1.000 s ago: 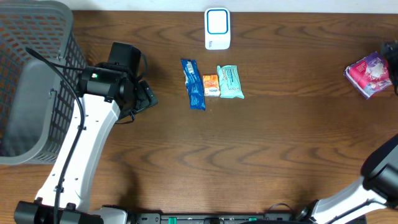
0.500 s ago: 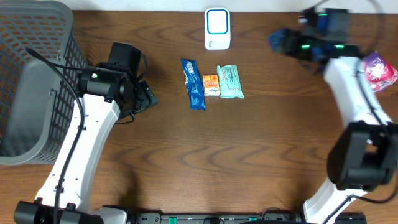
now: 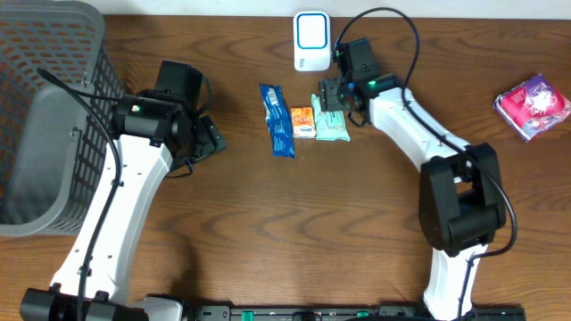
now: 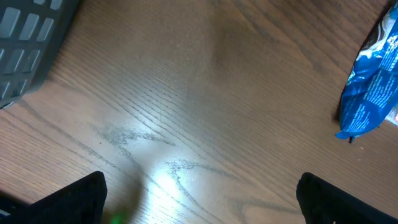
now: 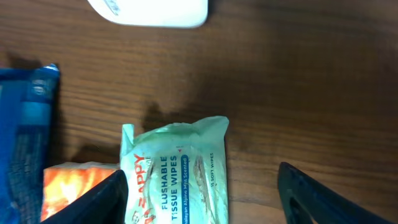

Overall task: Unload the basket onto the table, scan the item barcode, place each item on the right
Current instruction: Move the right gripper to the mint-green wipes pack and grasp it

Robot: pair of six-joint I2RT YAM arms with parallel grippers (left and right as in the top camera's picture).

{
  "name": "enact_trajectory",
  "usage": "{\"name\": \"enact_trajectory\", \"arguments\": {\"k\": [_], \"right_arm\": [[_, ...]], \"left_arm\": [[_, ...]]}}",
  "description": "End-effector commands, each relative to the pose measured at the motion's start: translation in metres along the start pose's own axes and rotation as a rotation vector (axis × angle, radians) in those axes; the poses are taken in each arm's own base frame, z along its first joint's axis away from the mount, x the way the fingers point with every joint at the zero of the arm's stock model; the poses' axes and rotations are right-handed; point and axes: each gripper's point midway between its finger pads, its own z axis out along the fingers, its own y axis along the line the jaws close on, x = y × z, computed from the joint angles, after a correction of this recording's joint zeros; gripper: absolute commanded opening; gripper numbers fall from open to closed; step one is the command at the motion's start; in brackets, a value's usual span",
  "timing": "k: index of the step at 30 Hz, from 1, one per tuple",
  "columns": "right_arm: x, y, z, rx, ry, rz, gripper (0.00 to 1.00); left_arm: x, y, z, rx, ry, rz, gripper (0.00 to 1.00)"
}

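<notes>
Presently, no scan is made: the tissue pack (image 5: 177,168) lies flat near the bench's far edge, beside the scanner (image 3: 311,40); the right gripper (image 3: 334,93) hangs over it, jaws apart, nothing lifted.

The overhead camera looks straight down on the whole brown wooden table (image 3: 357,205). The right wrist camera sits close above the pale green plastic tissue packet (image 5: 177,174), which the overhead view shares. The left wrist camera looks down close to the tabletop, left of that packet, and shares the long blue crinkled wrapper (image 4: 370,87).
</notes>
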Motion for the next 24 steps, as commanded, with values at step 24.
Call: {"name": "enact_trajectory", "arguments": {"k": [24], "right_arm": [[0.065, 0.0, 0.044, -0.047, 0.223, 0.027, 0.52]], "left_arm": [[-0.001, 0.002, 0.001, -0.01, 0.001, -0.008, 0.98]]}}
